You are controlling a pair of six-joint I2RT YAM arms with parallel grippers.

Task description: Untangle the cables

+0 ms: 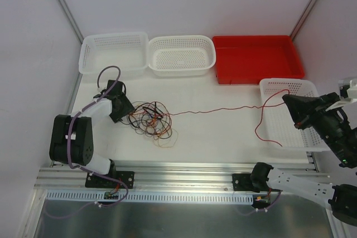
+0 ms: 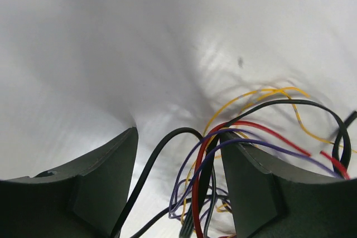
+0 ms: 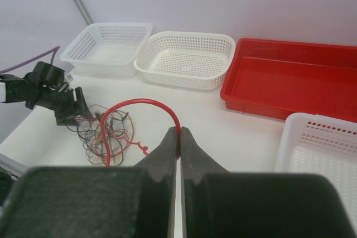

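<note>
The cables (image 1: 150,120) lie as a tangle of black, red, orange-yellow and purple strands on the white table, left of centre. My left gripper (image 1: 128,116) sits at the tangle's left edge. In its wrist view it (image 2: 178,135) stands open, with black, red and purple strands looping loosely between the fingers (image 2: 106,176). One red cable (image 1: 223,110) stretches from the tangle rightward to my right gripper (image 1: 288,100), raised over the right basket. The right gripper (image 3: 179,132) is shut on this red cable (image 3: 139,102), whose free end hangs in a loop.
Two white mesh baskets (image 1: 114,54) (image 1: 181,55) and a red tray (image 1: 256,59) line the back of the table. A third white basket (image 1: 279,85) sits at the right edge under the right arm. An aluminium rail (image 1: 184,174) runs along the near edge.
</note>
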